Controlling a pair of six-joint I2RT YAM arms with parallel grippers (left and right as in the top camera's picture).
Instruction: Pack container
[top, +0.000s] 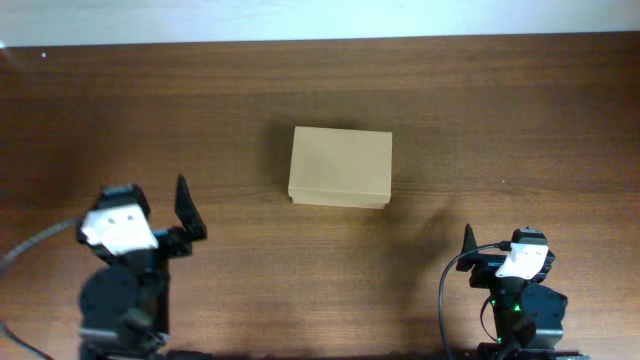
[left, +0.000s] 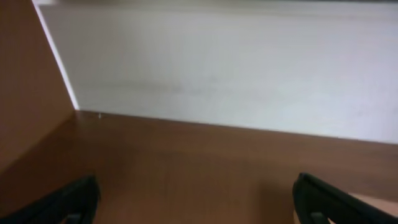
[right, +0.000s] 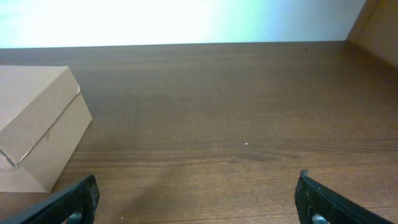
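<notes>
container (top: 340, 167): tan cardboard box, lid shut, mid-tabletop (top: 500, 120), ahead of both pincers
left pincer (left: 196, 202): spread wide, holds nothing, well apart from the box
right pincer (right: 196, 199): spread wide, holds nothing, box off to its left
step: probably lid opening; catch the flap's free edge low, lift slowly so the box doesn't slide
count: 1 container, 2 pincers, 0 items to pack in view
</notes>
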